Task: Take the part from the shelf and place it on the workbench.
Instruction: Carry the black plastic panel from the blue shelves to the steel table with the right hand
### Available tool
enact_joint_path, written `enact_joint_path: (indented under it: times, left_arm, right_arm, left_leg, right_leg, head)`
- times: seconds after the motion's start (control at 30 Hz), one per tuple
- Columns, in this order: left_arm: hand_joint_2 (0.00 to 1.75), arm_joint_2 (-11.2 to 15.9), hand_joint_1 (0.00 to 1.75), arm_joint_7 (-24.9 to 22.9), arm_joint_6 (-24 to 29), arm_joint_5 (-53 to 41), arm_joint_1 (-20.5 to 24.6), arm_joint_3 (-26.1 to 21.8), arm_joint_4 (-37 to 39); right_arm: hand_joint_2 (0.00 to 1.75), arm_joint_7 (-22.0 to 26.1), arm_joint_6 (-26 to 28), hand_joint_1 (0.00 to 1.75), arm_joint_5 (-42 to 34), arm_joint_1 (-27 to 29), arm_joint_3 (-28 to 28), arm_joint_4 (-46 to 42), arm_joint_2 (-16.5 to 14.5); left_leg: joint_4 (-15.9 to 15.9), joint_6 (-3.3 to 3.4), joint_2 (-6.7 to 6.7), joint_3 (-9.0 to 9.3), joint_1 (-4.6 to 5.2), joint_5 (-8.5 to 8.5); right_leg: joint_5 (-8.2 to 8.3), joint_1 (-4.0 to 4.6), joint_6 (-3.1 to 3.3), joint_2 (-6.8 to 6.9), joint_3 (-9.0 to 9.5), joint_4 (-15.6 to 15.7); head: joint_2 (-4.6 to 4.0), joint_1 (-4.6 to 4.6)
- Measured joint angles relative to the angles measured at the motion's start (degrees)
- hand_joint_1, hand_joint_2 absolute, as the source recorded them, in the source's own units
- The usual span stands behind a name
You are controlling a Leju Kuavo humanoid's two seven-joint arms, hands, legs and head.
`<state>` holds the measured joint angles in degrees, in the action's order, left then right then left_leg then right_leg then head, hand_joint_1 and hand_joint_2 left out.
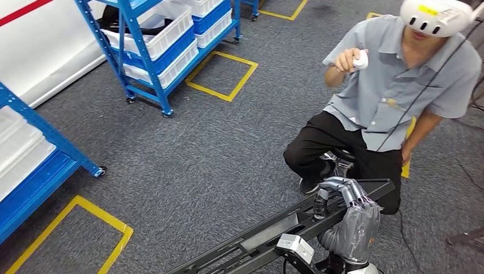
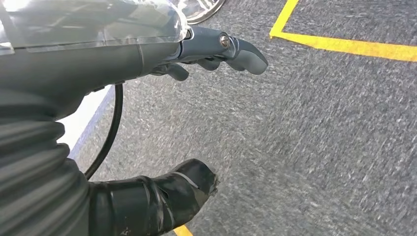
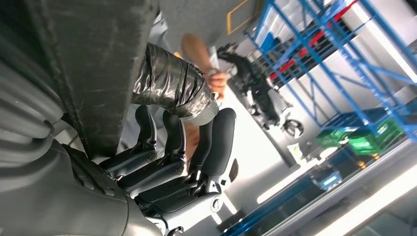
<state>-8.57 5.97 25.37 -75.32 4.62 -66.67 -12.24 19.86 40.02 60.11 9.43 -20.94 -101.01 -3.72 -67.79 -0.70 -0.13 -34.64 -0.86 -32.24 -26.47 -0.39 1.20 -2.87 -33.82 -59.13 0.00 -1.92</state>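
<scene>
The right hand (image 1: pixel 348 197) has dark grey fingers (image 3: pixel 216 142), a thumb wrapped in black tape, and a grey ribbed wrist cover.

The carpet (image 1: pixel 217 154) is speckled dark grey, marked with yellow tape outlines (image 1: pixel 224 76). The shelf racks (image 1: pixel 128 51) are bright blue and hold white bins (image 1: pixel 162 31) over blue trays. The long part (image 1: pixel 285 228) is matt black. The right hand (image 1: pixel 348 197) is grey with darker fingers. The person (image 1: pixel 394 85) wears a grey shirt, black trousers and a white headset (image 1: pixel 436 16).
</scene>
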Motion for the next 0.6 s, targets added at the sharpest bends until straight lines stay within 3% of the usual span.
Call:
enact_joint_path:
  times: [0.07,0.13,0.2,0.27,0.33,0.37,0.4,0.43,0.47,0.53,0.6]
  left_arm:
    - [1.75,0.0,0.00,0.1,0.1,0.1,0.0,-0.1,0.0]
    - [1.75,0.0,0.00,0.1,0.2,0.1,0.1,-0.1,0.0]
    - [1.75,0.0,0.00,0.1,0.2,0.2,0.3,-0.1,0.0]
    - [1.75,-0.1,0.00,0.1,0.2,0.2,0.2,-0.1,0.0]
    - [1.75,-0.1,0.00,0.1,0.2,0.2,0.0,-0.1,0.0]
    - [1.75,0.0,0.00,0.2,0.2,0.2,0.0,-0.2,0.0]
    - [1.75,0.0,0.00,0.2,0.2,0.2,0.0,-0.2,0.0]
    - [1.75,0.0,0.00,0.2,0.3,0.2,0.0,-0.3,0.0]
    - [1.75,0.0,0.00,0.2,0.3,0.2,0.0,-0.4,0.0]
    - [1.75,-0.1,0.00,0.2,0.3,0.2,0.1,-0.4,0.0]
    - [1.75,-0.2,0.00,0.2,0.3,0.2,0.1,-0.5,0.0]
  right_arm:
    - [1.75,0.0,0.0,1.75,0.1,0.0,0.0,0.0,0.0]
    - [1.75,0.0,0.0,1.75,0.1,0.1,0.0,-0.1,-0.1]
    - [1.75,-0.1,0.0,1.75,0.1,0.2,0.0,-0.1,-0.1]
    - [1.75,-0.1,0.0,1.75,0.1,0.2,0.0,-0.2,-0.1]
    - [1.75,-0.1,0.0,1.75,0.1,0.3,0.0,-0.2,-0.1]
    - [1.75,-0.1,0.0,1.75,0.1,0.3,0.0,-0.2,-0.1]
    - [1.75,-0.1,0.0,1.75,0.1,0.3,0.0,-0.2,-0.1]
    - [1.75,-0.1,0.0,1.75,0.1,0.3,0.0,-0.2,-0.1]
    - [1.75,-0.1,0.0,1.75,0.1,0.3,0.0,-0.2,-0.1]
    - [1.75,-0.2,0.0,1.75,0.1,0.3,0.0,-0.2,-0.1]
    - [1.75,-0.2,0.0,1.75,0.1,0.2,0.0,-0.2,-0.2]
  left_leg:
    - [6.8,0.33,-2.02,2.91,-0.11,2.67]
    - [8.7,0.69,-3.13,3.70,-0.01,2.78]
    - [9.1,1.33,-2.29,3.77,-0.05,3.10]
    - [9.5,2.13,-1.18,3.89,-0.18,3.50]
    - [9.7,2.57,-0.09,3.91,-0.02,3.58]
    - [9.7,2.68,0.47,3.89,0.10,3.55]
    - [9.6,2.73,1.03,3.90,0.20,3.48]
    - [9.6,2.76,1.58,3.94,0.28,3.39]
    - [9.6,2.74,2.09,4.04,0.33,3.28]
    - [9.5,2.54,2.98,4.39,0.42,2.97]
    - [9.5,2.11,3.74,4.60,0.61,2.70]
  right_leg:
    - [-0.11,0.12,-0.38,-1.05,-0.31,-0.5]
    - [0.04,0.14,-0.98,-1.85,-0.80,-0.8]
    - [0.20,0.04,-1.62,-2.17,-1.11,-0.9]
    - [-1.35,0.13,-2.13,-0.44,-2.15,-3.1]
    - [-4.82,0.08,-2.47,1.68,-4.91,-9.3]
    - [-6.31,-0.02,-2.59,2.05,-6.52,-12.8]
    - [-6.97,-0.11,-2.66,2.22,-7.60,-15.2]
    - [-6.63,-0.16,-2.66,2.34,-7.80,-15.8]
    - [-5.28,-0.18,-2.57,2.53,-6.87,-14.1]
    - [-1.88,0.14,-1.99,4.23,-2.90,-6.8]
    - [-0.51,0.88,-1.25,6.19,-0.27,-1.5]
  head:
    - [0.00,-0.02]
    - [0.00,-0.05]
    - [0.00,-0.06]
    - [0.00,-0.15]
    - [0.00,-0.24]
    - [0.00,-0.23]
    - [0.00,-0.24]
    - [0.00,-0.24]
    - [0.00,-0.25]
    - [0.00,-0.24]
    - [0.00,-0.21]
